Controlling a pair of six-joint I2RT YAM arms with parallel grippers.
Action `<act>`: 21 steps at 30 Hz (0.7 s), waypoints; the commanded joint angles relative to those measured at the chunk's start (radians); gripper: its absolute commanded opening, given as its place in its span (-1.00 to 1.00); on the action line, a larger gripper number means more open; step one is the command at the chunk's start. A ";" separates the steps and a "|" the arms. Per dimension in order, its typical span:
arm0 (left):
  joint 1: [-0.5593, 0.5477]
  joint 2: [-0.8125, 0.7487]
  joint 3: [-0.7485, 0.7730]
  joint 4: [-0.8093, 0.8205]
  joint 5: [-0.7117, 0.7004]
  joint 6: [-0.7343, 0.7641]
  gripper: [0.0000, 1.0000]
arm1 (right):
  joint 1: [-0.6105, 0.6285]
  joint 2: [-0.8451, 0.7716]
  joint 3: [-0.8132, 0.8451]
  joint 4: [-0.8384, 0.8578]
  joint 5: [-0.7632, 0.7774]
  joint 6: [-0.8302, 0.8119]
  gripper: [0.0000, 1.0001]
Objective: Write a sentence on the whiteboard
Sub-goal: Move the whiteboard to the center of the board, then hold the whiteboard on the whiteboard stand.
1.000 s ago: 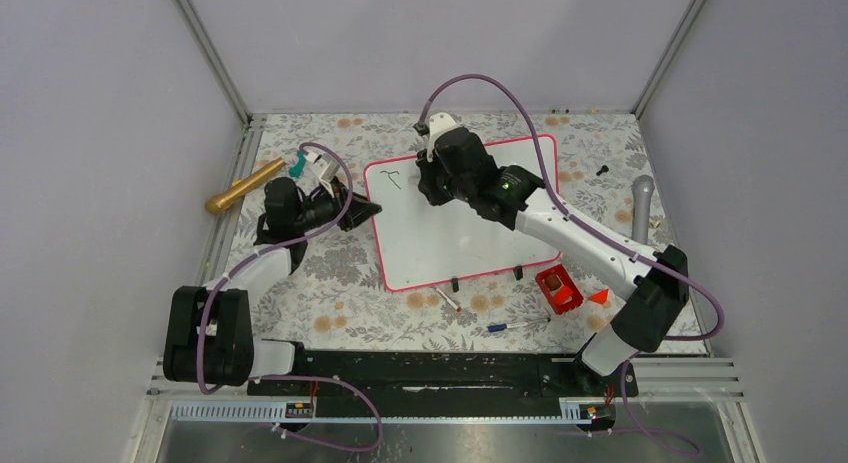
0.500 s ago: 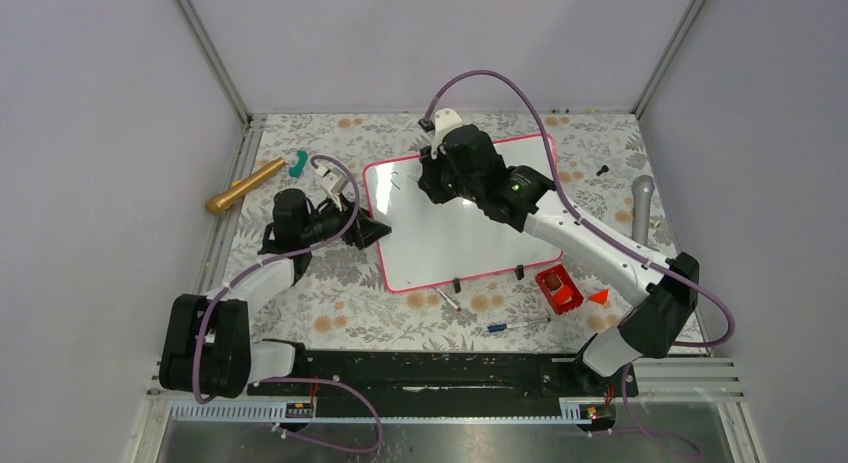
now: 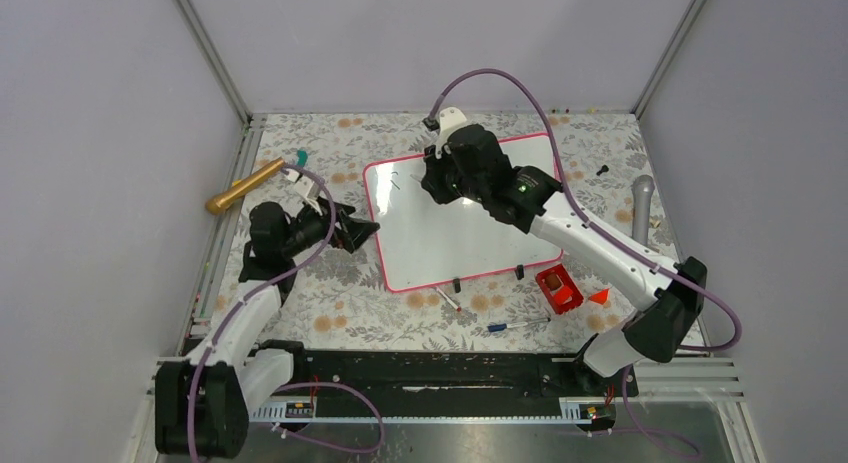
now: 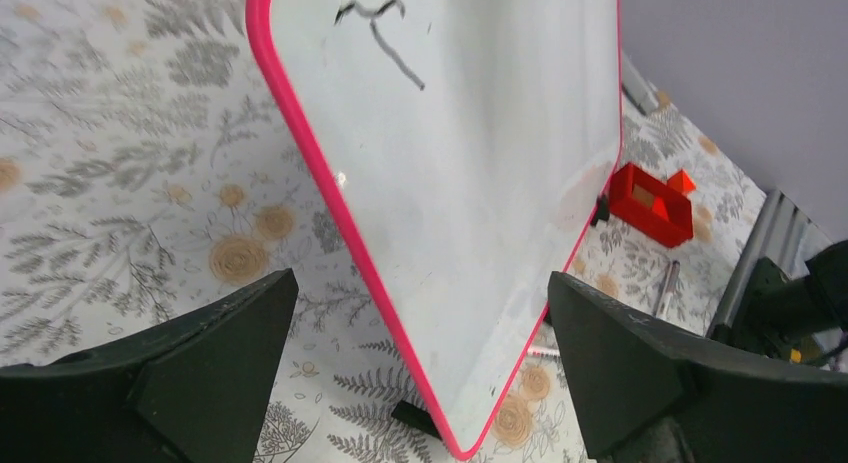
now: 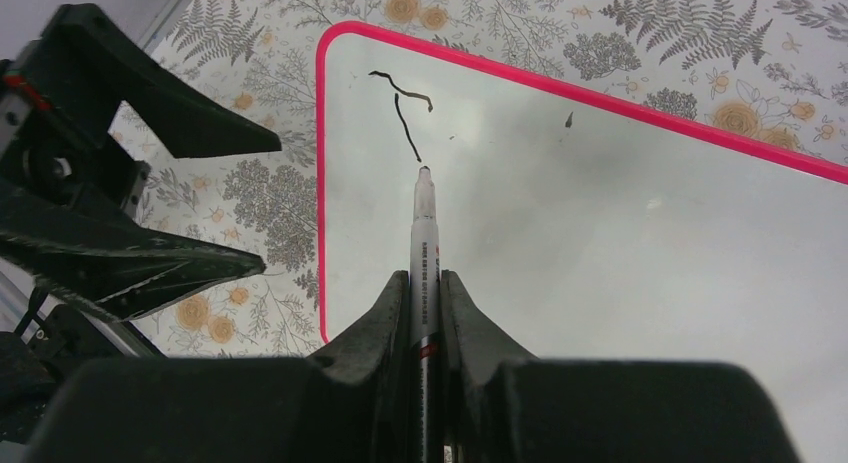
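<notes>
The whiteboard [image 3: 450,238], white with a pink-red frame, stands propped at a slant on the flowered table. Of the sentence, only one black T-shaped mark [image 5: 403,105] shows, near the board's far-left corner [image 4: 380,33]. My right gripper [image 5: 425,278] is shut on a slim white marker [image 5: 424,233]. The marker's tip hovers off the board near the mark's stem. In the top view that gripper [image 3: 443,175] hangs over the board's far-left part. My left gripper [image 3: 357,228] stands wide open just left of the board. In the left wrist view the whiteboard's [image 4: 470,163] near-left corner lies between its fingertips [image 4: 422,275], untouched.
A gold microphone [image 3: 244,186] and a teal piece [image 3: 299,159] lie far left. A grey microphone [image 3: 642,205] lies by the right wall. Near the board's front edge are two black clips [image 3: 456,283], a red box [image 3: 558,288], an orange wedge [image 3: 599,296] and two pens [image 3: 518,325].
My left gripper has gone from nearly shut at the board's left edge to wide open, and its arm has drawn back toward the near left. The right gripper with the marker barely shifted.
</notes>
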 commanded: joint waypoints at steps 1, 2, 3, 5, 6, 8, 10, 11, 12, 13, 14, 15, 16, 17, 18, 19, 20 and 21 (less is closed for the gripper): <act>0.002 -0.161 -0.038 0.015 -0.195 -0.122 0.98 | 0.008 -0.067 0.006 0.008 0.008 0.006 -1.00; 0.001 -0.195 -0.039 -0.005 -0.254 -0.157 0.98 | 0.008 -0.072 0.005 0.007 0.010 0.006 -1.00; 0.001 -0.227 -0.031 -0.040 -0.311 -0.179 0.98 | 0.008 -0.080 0.003 0.008 0.011 0.005 -1.00; 0.002 -0.274 0.022 -0.166 -0.396 -0.196 0.98 | 0.007 -0.095 -0.005 0.009 0.013 0.004 -1.00; 0.002 -0.289 0.054 -0.229 -0.425 -0.199 0.98 | 0.008 -0.105 -0.010 0.014 0.014 0.004 -1.00; 0.004 -0.324 0.103 -0.355 -0.535 -0.225 0.98 | 0.007 -0.123 -0.023 0.024 0.015 0.005 -1.00; 0.004 -0.368 0.126 -0.472 -0.729 -0.282 0.98 | 0.008 -0.142 -0.033 0.032 0.014 0.007 -1.00; 0.004 -0.393 0.130 -0.553 -0.879 -0.345 0.98 | 0.008 -0.150 -0.038 0.036 0.012 0.008 -1.00; 0.008 -0.433 0.123 -0.625 -1.021 -0.428 0.98 | 0.008 -0.162 -0.043 0.037 0.011 0.008 -1.00; 0.015 -0.462 0.114 -0.696 -1.107 -0.558 0.98 | 0.007 -0.170 -0.047 0.038 0.013 0.008 -1.00; 0.034 -0.480 0.098 -0.675 -1.088 -0.544 0.98 | 0.008 -0.177 -0.050 0.037 0.013 0.008 -1.00; 0.050 -0.482 0.079 -0.612 -1.004 -0.489 0.97 | 0.008 -0.184 -0.053 0.037 0.014 0.008 -1.00; 0.055 -0.463 0.080 -0.595 -0.955 -0.459 0.98 | 0.008 -0.192 -0.058 0.037 0.015 0.007 -1.00; 0.056 -0.424 0.112 -0.632 -0.941 -0.457 0.98 | 0.008 -0.199 -0.063 0.037 0.013 0.007 -1.00; 0.055 -0.365 0.178 -0.688 -0.920 -0.427 0.98 | 0.007 -0.206 -0.070 0.040 0.010 0.008 -1.00; 0.055 -0.304 0.227 -0.734 -0.879 -0.383 0.98 | 0.008 -0.211 -0.075 0.040 0.007 0.010 -1.00; 0.054 -0.236 0.285 -0.784 -0.855 -0.359 0.98 | 0.008 -0.215 -0.077 0.041 0.002 0.010 -1.00; 0.054 -0.169 0.343 -0.844 -0.842 -0.355 0.98 | 0.008 -0.217 -0.078 0.037 -0.001 0.011 -1.00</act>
